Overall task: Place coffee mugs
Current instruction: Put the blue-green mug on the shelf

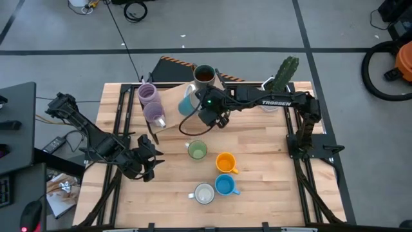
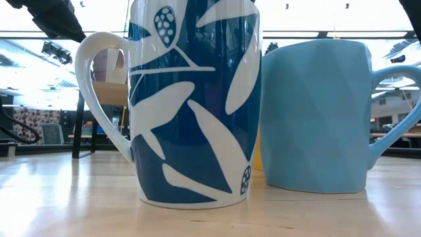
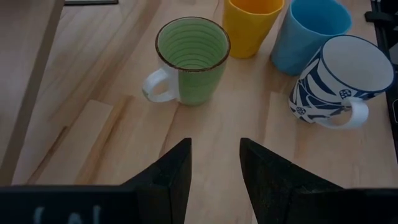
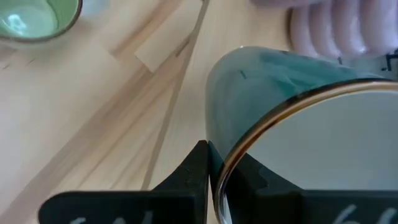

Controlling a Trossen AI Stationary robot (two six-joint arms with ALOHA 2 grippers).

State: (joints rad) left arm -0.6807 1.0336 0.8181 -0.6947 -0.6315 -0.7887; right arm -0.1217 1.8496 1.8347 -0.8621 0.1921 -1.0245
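Jaws of the right gripper (image 4: 210, 167) pinch the rim of a white-and-teal mug (image 4: 292, 99) beside the purple mugs (image 1: 152, 103), its mouth tipped toward the wrist, while the left gripper (image 3: 214, 163) waits half-open near the green mug (image 3: 189, 59).

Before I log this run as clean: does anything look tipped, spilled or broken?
Nothing stands out. The green mug, orange mug, blue mug and patterned mug stand upright, unspilled. The right gripper pinches a teal mug's rim.
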